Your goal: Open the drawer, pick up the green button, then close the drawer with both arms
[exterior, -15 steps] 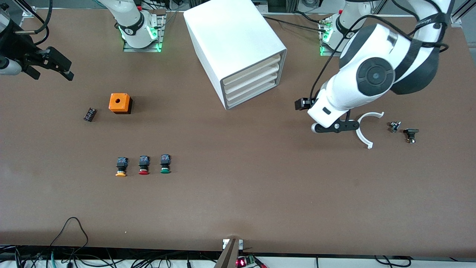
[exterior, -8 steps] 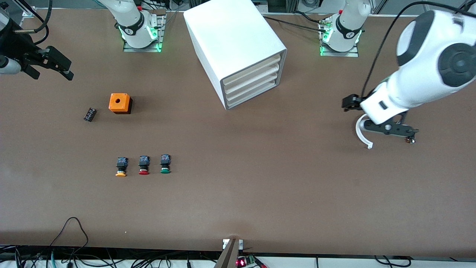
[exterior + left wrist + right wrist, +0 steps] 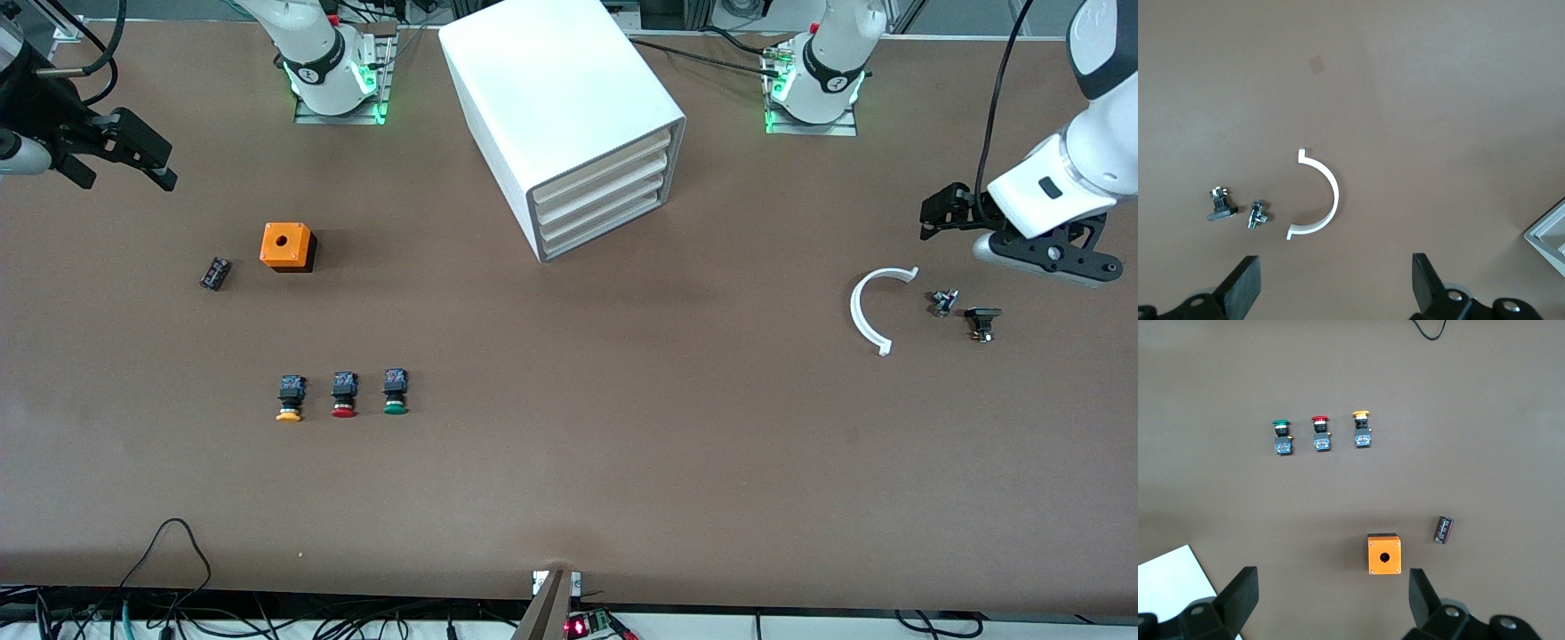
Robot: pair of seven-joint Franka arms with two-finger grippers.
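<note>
One cabinet [image 3: 562,116] sitting mid-tabletop [image 3: 622,462], four drawers [image 3: 597,197] stacked, all showing flush. Three buttons lying in row nearer front camera: green button [image 3: 396,392] (end closest to cabinet), red [image 3: 344,395], yellow [image 3: 290,398]. One orange box [image 3: 287,246], one capacitor [image 3: 214,273]. Left claw [image 3: 1337,293] hanging open over white arc [image 3: 875,307] and two small fittings [image 3: 965,311]. Right claw [image 3: 1331,603] hanging open, empty, over right arm's end.

front: high, faces arms | wrists: look down (table [image 3: 569,480])
</note>
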